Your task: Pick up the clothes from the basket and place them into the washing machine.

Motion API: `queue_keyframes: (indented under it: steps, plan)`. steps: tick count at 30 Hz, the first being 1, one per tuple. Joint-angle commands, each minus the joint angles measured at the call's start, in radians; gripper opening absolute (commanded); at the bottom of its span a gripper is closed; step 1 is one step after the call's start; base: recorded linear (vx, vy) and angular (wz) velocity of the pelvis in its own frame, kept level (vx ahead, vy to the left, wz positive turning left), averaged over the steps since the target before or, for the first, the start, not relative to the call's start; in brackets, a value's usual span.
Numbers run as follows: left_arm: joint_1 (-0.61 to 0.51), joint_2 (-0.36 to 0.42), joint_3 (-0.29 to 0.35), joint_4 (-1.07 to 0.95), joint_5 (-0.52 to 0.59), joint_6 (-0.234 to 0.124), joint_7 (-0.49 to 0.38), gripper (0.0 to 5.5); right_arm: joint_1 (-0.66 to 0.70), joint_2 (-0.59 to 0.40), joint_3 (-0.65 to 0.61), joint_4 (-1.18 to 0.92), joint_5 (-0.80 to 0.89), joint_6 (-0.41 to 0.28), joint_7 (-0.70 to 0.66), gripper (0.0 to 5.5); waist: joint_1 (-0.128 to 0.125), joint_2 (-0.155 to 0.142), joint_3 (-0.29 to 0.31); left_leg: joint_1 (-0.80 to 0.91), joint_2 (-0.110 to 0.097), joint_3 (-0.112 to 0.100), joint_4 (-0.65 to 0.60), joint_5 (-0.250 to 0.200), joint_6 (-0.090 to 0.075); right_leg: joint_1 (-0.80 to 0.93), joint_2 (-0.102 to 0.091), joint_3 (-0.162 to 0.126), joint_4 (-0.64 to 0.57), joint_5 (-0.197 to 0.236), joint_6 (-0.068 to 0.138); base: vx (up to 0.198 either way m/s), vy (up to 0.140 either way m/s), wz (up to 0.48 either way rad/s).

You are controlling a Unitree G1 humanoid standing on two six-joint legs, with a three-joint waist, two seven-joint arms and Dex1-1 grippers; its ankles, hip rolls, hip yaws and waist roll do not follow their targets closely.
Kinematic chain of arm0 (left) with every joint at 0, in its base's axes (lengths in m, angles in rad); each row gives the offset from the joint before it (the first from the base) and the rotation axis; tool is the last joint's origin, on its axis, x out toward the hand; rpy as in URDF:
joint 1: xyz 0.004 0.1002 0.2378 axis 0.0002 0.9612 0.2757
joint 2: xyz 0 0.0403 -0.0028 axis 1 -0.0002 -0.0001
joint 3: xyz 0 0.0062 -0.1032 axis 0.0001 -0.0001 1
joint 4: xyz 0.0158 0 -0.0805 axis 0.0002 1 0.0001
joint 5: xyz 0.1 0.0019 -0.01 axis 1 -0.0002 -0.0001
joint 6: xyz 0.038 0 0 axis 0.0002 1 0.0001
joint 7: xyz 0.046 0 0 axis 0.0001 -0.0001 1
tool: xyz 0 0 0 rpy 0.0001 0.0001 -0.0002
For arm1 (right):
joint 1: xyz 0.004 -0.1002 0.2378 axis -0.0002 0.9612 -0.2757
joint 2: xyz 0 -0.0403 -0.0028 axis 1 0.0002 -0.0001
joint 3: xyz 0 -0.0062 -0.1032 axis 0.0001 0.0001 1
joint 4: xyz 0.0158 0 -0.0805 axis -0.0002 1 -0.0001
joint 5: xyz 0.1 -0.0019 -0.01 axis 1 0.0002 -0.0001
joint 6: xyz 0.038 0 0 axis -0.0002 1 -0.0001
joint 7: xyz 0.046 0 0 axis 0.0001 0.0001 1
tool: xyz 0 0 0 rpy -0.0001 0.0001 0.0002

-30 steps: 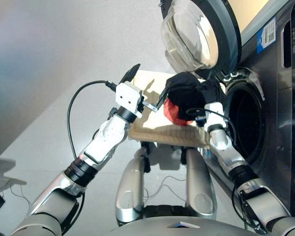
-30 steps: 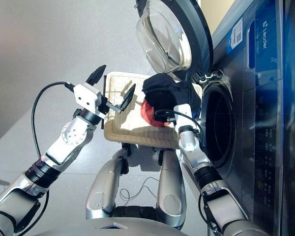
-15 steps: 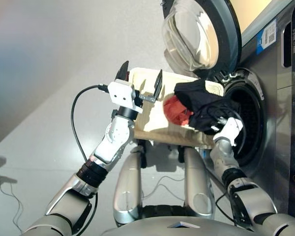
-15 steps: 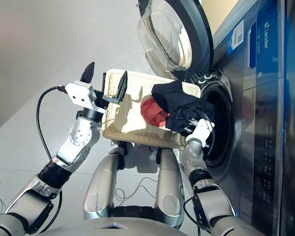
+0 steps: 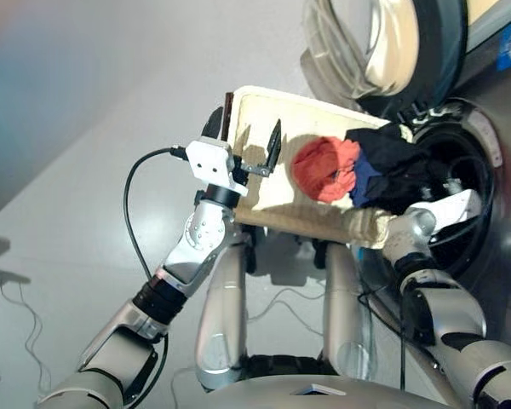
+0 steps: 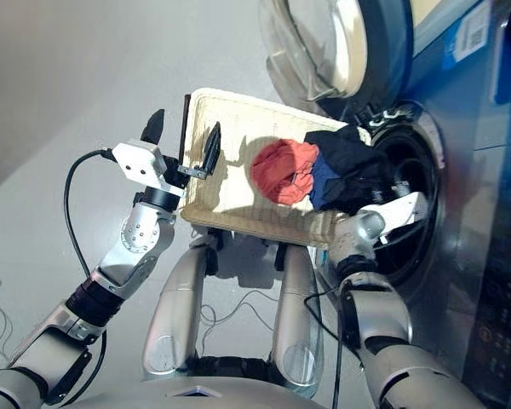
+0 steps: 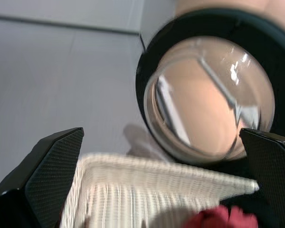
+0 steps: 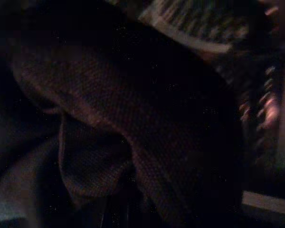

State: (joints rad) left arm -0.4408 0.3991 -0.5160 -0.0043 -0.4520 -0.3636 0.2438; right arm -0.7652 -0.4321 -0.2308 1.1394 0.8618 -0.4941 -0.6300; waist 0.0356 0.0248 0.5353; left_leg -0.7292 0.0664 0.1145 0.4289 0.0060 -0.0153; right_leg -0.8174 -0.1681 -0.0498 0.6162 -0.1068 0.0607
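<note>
The right hand (image 5: 460, 203) reaches into the porthole of the washing machine (image 5: 485, 170) with the black garment (image 5: 392, 166) draped from the basket's end into the opening. Dark cloth fills the right wrist view, so I cannot tell how its fingers stand or whether it has hold of the cloth.

The left hand (image 5: 249, 145) hovers over the left end of the basket (image 5: 264, 183), fingers spread wide and holding nothing. The coral red garment (image 5: 325, 168) lies in the basket, and the navy blue garment (image 5: 362, 175) lies just beside it, partly under the black one. The glass door (image 5: 383, 43) stands swung open above the basket.

Risks, as I judge them:
- The black garment spans the basket rim and the porthole lip. If let go here, part may hang outside and slip to the floor or be caught in the door seal.
- It touches the navy piece, so a further push could drag that one along half-way and leave it on the rim.
- The basket sits tilted against the machine; a tug on the cloth could shift it.
- The right arm's cable runs close to the opening and may snag.

A blue sticker (image 6: 473, 34) on the machine front carries a code square, but no writing on it can be read.
</note>
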Motion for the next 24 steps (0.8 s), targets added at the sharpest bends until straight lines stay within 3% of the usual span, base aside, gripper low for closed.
queue_keyframes:
  steps: [1,8,14,19,24]
  plan:
    - [-0.010,-0.005,-0.002,-0.126,-0.011,-0.051,-0.004,5.50,-0.023,-0.183,-0.054,0.016,0.099,-0.095,-0.065,0.00,0.006,0.068,-0.015,-0.048,0.045,-0.044,0.176,-0.133,-0.056,0.008,-0.006,0.096,0.003,0.005,0.068,-0.056,0.006,0.035]
    - [-0.028,-0.002,0.018,-0.170,-0.015,-0.055,0.021,5.50,-0.100,-0.280,0.004,0.060,0.130,-0.055,-0.054,0.00,0.009,0.089,-0.015,-0.172,0.059,-0.019,0.266,-0.170,-0.056,-0.143,0.002,0.139,0.088,-0.013,0.063,-0.007,0.002,0.005]
    - [-0.038,0.002,0.040,-0.189,-0.012,-0.055,0.045,5.50,-0.144,-0.325,0.032,0.065,0.140,-0.044,-0.054,0.00,0.003,0.096,-0.015,-0.239,0.067,-0.006,0.301,-0.183,-0.055,-0.219,0.008,0.154,0.116,-0.015,0.062,0.000,0.000,0.000]
    - [-0.038,0.020,0.053,-0.200,-0.025,-0.048,0.058,5.50,-0.177,-0.430,-0.015,0.119,0.254,-0.079,-0.076,0.00,-0.009,0.093,-0.015,-0.249,0.069,-0.001,0.291,-0.185,-0.058,-0.241,0.012,0.163,0.111,-0.010,0.063,0.000,0.000,0.000]
    - [-0.018,0.048,0.076,-0.222,-0.034,-0.042,0.075,5.50,-0.172,-0.440,-0.070,0.100,0.381,-0.150,-0.095,0.00,-0.025,0.087,-0.015,-0.251,0.069,0.005,0.288,-0.191,-0.060,-0.251,0.017,0.174,0.109,-0.011,0.060,0.000,0.000,0.000]
